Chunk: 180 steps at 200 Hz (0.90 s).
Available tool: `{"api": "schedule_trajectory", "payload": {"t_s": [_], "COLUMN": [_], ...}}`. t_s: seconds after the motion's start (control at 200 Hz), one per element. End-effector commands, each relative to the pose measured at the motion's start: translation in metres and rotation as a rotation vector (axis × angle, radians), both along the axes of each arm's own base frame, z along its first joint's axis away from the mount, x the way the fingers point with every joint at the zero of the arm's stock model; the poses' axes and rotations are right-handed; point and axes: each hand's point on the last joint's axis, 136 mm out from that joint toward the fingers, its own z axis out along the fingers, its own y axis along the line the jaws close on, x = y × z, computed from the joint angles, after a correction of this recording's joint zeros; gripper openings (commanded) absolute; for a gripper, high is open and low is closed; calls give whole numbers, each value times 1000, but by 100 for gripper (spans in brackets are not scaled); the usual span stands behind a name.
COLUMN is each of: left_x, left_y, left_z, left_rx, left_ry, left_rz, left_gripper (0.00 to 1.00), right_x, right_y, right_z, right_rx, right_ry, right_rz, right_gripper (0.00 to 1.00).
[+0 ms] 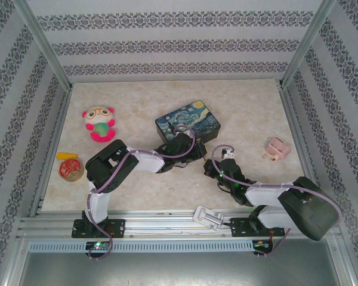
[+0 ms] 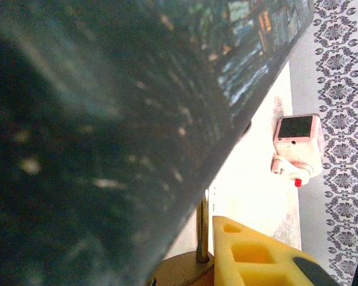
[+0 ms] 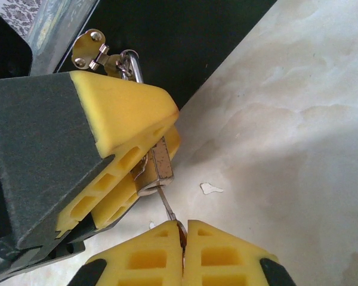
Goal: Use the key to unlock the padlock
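Padlock in left claw

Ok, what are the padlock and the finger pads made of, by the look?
The padlock: metal, seemingly a brass body, shiny, with a thin silvery shackle. The finger pads: soft matte yellow foam or rubber, moulded with hollow cells; which one is unclear.

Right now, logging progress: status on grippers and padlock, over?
Left gripper shut on padlock at the hasp. Right gripper shut on key, tip at padlock's underside. Nothing blocking the key.
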Motion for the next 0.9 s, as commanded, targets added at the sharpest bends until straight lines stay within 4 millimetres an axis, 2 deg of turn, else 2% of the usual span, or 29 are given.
{"api": "schedule_trajectory", "payload": {"t_s": [0.0,0.255,0.595,0.894], "left_x": [-10,-11,-15,-14], "left_y": [-9,-10,-14,-20], "left_z": [-11,-12,-9,-3], "left_rx": [-37,-36,-70,-96], "left_ry": [80,82,89,80], "left_rz": [-44,-46,-70,-83], "left_gripper": [23,23,22,18], "right_x": [18,23,26,37], "right_y": [6,11,8,12], "right_z": [24,37,30,40], "right_rx": [33,76,103,163], "right_ry": [-75,-103,-60,-62], "right_rz": [-45,-48,-39,50], "right_gripper": [0,0,0,0]}}
